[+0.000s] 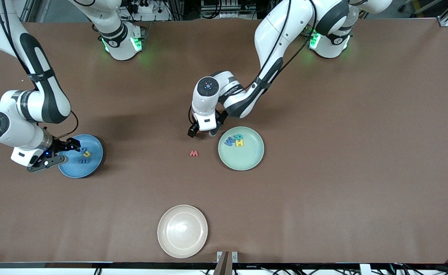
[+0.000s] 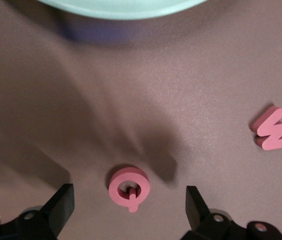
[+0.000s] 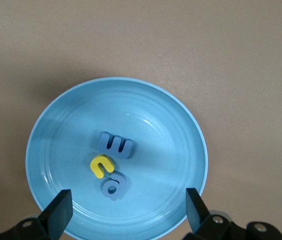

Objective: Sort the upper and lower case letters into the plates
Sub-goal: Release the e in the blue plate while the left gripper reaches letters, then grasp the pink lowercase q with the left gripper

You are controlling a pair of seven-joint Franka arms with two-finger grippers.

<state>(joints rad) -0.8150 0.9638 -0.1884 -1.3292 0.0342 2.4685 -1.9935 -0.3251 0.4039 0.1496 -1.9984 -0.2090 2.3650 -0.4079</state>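
a: front view first. where are the plates?
b: blue plate [image 1: 94, 168] sits toward the right arm's end of the table, mint green plate [image 1: 247, 160] near the middle, and a cream plate [image 1: 182, 230] lies nearest the front camera.

a: what's in the blue one?
b: right wrist view shows three letters touching in a cluster: a blue e-like piece [image 3: 116, 145], a small yellow piece [image 3: 101, 166] and a blue a-like piece [image 3: 113, 186].

a: and the right gripper [image 3: 126, 210]?
b: it hangs over the blue plate with its fingers [image 3: 58, 212] spread wide and nothing between them.

a: the mint plate?
b: a blue w [image 1: 229, 141], a teal letter [image 1: 238, 137] and a yellow h [image 1: 239, 143], close together in the part of the plate toward the robots.

a: left gripper [image 2: 128, 207]?
b: it is low over the table just beside the mint plate's rim, jaws wide apart, holding nothing. a pink q-shaped letter [image 2: 129, 187] lies flat on the table between its fingers [image 2: 61, 207], touching neither.

a: anything loose?
b: a red w [image 1: 194, 153] lies on the bare table, near the mint plate and apart from the q.
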